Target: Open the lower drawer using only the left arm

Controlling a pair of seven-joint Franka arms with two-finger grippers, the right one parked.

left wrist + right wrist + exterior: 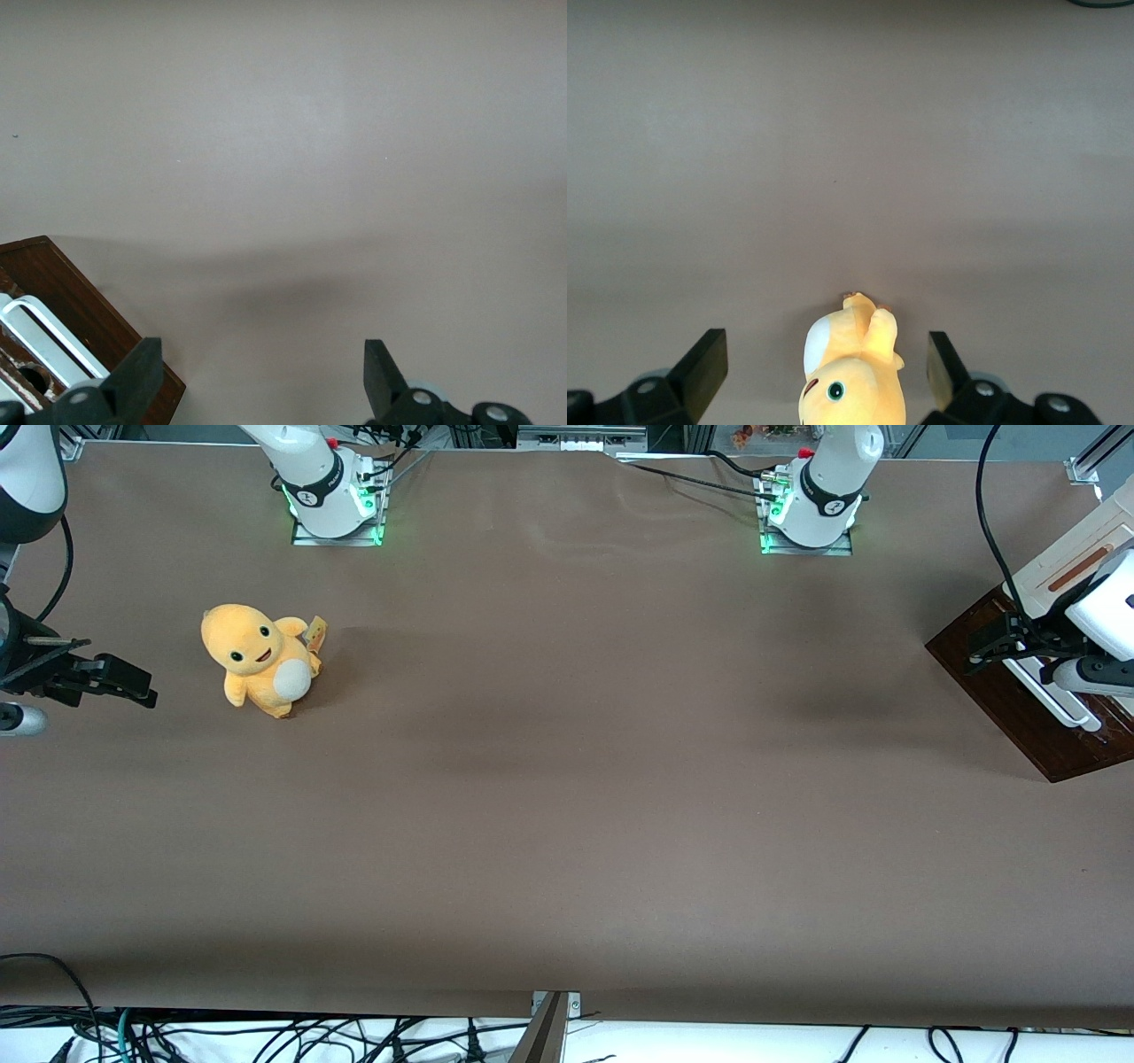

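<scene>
The lower drawer [997, 695] shows its dark brown wood front at the working arm's end of the table, with a long white loop handle [1054, 700] on it. My left arm [1107, 607] reaches over it, and its black gripper [985, 642] hovers high above the end of the drawer front farther from the front camera. In the left wrist view the gripper [261, 376] is open with only bare table between its fingers. One finger [137, 376] overlaps the corner of the drawer front [80, 297], without holding the handle [44, 332].
A cream cabinet panel with an orange-brown slot [1076, 567] rises above the drawer. A yellow plush toy [259, 657] sits toward the parked arm's end of the table. Two arm bases [335, 500] [811, 509] stand along the table's edge farthest from the front camera.
</scene>
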